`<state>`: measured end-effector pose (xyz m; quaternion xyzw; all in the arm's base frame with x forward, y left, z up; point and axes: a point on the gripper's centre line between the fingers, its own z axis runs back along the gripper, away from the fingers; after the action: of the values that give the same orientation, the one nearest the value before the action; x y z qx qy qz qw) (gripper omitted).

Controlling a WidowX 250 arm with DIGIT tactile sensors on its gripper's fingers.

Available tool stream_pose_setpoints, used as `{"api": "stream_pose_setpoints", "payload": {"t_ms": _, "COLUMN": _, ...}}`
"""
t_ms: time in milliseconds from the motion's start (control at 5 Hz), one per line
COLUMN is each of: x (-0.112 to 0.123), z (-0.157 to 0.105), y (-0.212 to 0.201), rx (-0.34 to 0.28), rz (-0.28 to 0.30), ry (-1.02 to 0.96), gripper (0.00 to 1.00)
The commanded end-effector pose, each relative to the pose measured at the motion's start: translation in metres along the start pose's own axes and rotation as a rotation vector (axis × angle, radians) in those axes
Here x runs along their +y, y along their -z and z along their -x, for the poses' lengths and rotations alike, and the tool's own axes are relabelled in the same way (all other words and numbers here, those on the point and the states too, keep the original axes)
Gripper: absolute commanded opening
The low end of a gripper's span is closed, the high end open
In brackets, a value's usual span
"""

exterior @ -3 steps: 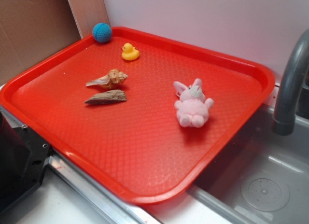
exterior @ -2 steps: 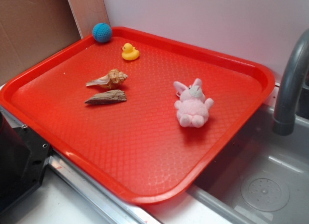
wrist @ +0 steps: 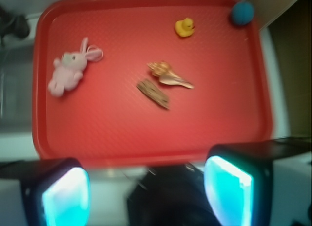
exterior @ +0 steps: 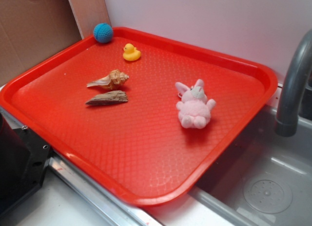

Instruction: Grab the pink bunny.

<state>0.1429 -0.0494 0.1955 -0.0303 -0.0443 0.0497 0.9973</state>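
Note:
The pink bunny lies on the right part of the red tray, ears pointing to the back. In the wrist view the pink bunny lies at the tray's upper left. My gripper hangs high above the tray's near edge, far from the bunny. Its cyan-lit fingers stand wide apart with nothing between them. The gripper does not show in the exterior view.
On the tray lie a yellow rubber duck, a seashell and a piece of wood. A blue ball sits at the back corner. A grey faucet and a sink are at the right.
Nothing on the tray has moved. A dark shape has appeared at the exterior view's top left edge.

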Motion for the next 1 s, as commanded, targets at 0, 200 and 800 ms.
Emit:
{"api": "stream_pose_setpoints", "payload": {"t_ms": 0, "x": -0.070, "z": -0.052, "y": 0.057, "rx": -0.115, "rz": 0.164, "ry": -0.192, "gripper": 1.00}}
{"api": "stream_pose_setpoints", "payload": {"t_ms": 200, "x": -0.078, "z": -0.064, "y": 0.104, "rx": -0.108, "rz": 0.091, "ry": -0.163, "gripper": 1.00}}
{"api": "stream_pose_setpoints", "payload": {"t_ms": 800, "x": -0.076, "z": -0.067, "y": 0.120, "rx": -0.098, "rz": 0.108, "ry": -0.097, "gripper": 1.00}}
